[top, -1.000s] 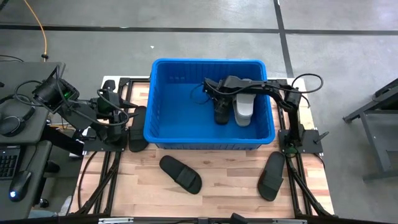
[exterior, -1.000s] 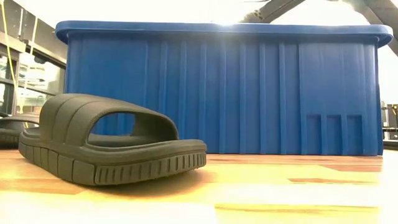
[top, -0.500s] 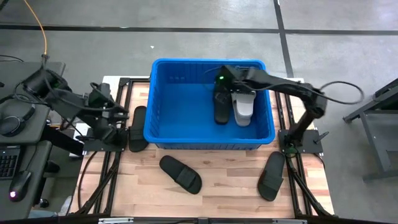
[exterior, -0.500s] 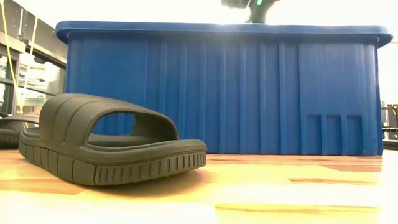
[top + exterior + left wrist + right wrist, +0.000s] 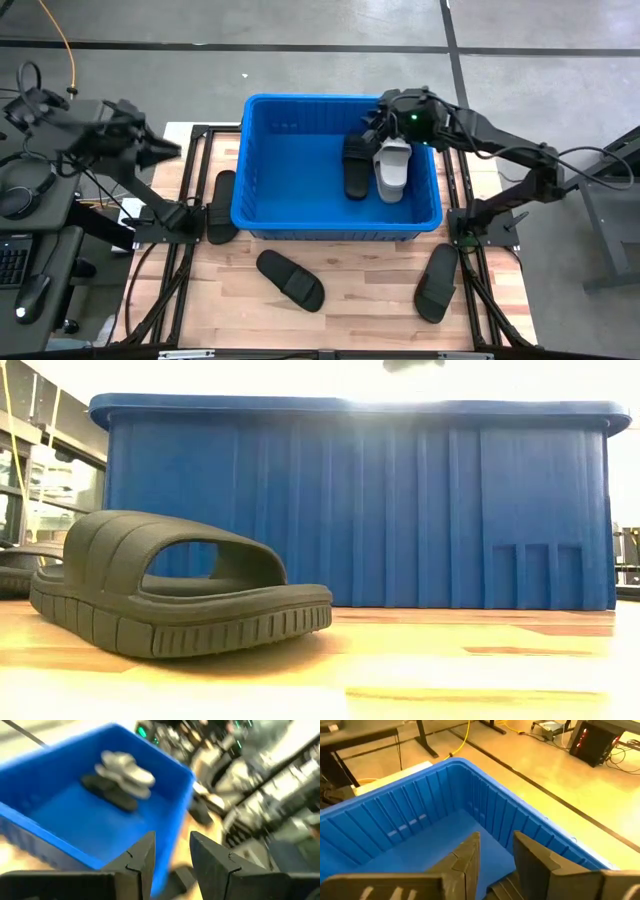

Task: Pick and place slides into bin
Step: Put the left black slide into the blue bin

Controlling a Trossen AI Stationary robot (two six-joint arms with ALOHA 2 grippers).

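The blue bin (image 5: 300, 170) stands at the table's middle far side and fills the low view (image 5: 400, 510). In it a black slide (image 5: 356, 170) and a light grey slide (image 5: 392, 172) lie side by side; both also show in the left wrist view (image 5: 115, 795) (image 5: 125, 770). My right gripper (image 5: 378, 122) hangs open and empty above the bin's far right corner. My left gripper (image 5: 168, 150) is raised left of the bin, open and empty. Three more black slides (image 5: 221, 205) lie on the table: left of the bin, in front (image 5: 290, 279) and front right (image 5: 437, 282).
The black slide in front of the bin fills the left of the low view (image 5: 170, 585), sole down on the wooden tabletop (image 5: 370, 290). Desks with cables and gear (image 5: 30, 190) stand beyond the table's left edge. Metal arm frames (image 5: 480, 225) flank the bin.
My right gripper has risen out of the bin and drawn back toward its far right corner, leaving the black slide lying beside the grey one. My left arm has lifted up and swung back from the slide left of the bin toward the table's left far side.
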